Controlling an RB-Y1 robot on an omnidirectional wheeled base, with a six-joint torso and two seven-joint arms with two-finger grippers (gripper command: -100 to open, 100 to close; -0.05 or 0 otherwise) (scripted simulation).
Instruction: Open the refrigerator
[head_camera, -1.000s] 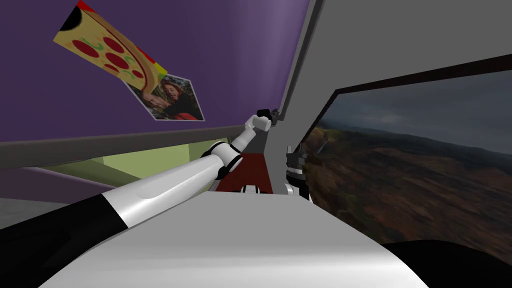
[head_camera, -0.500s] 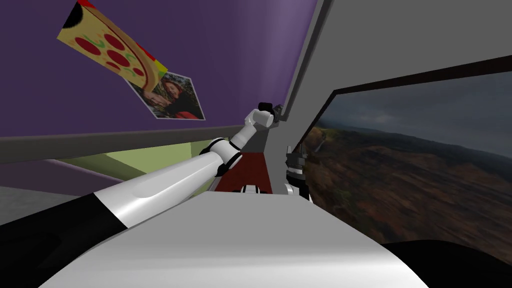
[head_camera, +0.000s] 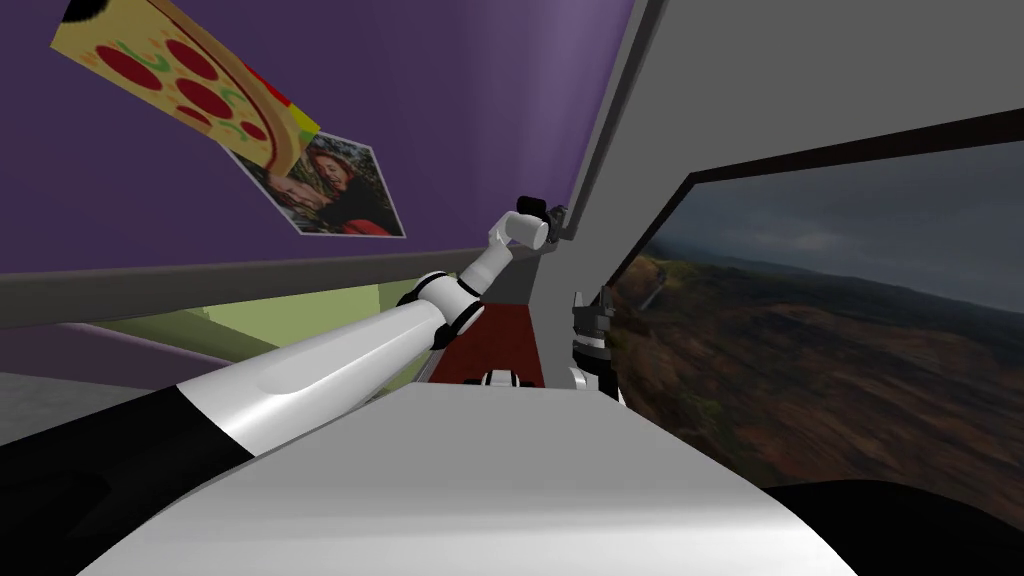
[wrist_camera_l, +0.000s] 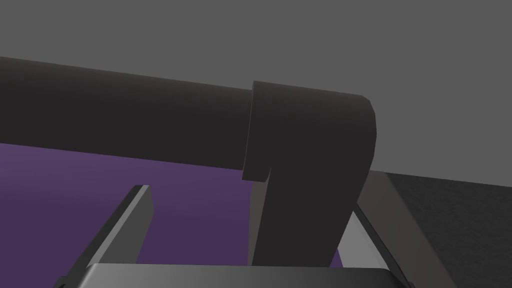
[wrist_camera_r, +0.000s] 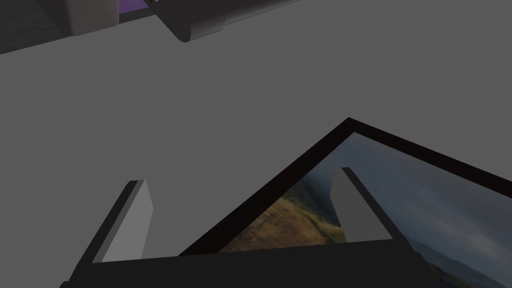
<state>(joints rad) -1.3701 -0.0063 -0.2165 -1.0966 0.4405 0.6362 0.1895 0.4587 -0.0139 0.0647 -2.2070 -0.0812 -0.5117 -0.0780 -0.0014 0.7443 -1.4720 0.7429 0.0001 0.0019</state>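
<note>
- L claw (wrist_camera_l: 248, 200): blades apart, not clamped. They straddle the end post (wrist_camera_l: 310, 175) of the dark grey round bar handle (wrist_camera_l: 125, 115); post sits close to one blade, well clear of the other.
- Risk: pulling w/o closing → blades slide off the post, door stays shut. Closing this off-centre → claw twists, weak grip.
- Purple refrigerator door just behind the handle; flat grey wall past its edge.
- Risk: straight pull vs hinge arc → slip.
- R claw (wrist_camera_r: 241, 176): blades apart, empty, facing the grey wall beside the black-framed landscape picture (wrist_camera_r: 400, 200). Prob. in the door's swing path → could get hit.
</note>
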